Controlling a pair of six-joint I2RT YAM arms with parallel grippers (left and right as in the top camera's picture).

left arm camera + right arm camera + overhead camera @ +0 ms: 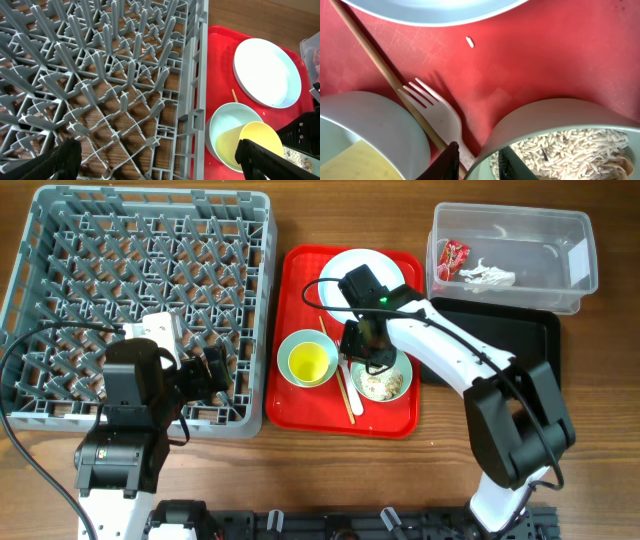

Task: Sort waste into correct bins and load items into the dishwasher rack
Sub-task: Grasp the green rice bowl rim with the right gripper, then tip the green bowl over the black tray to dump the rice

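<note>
On the worktop [300, 480], over the red tray [300, 412], the right tool [479, 159] closes astride the pale green bowl [555, 116] rim, likely to grip and empty it

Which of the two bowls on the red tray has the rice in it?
The pale green bowl, the one at the right hand, holds the rice; the pale blue bowl holds the yellow cup.

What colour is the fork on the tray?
White; the fork shows best in the right wrist view.
</note>
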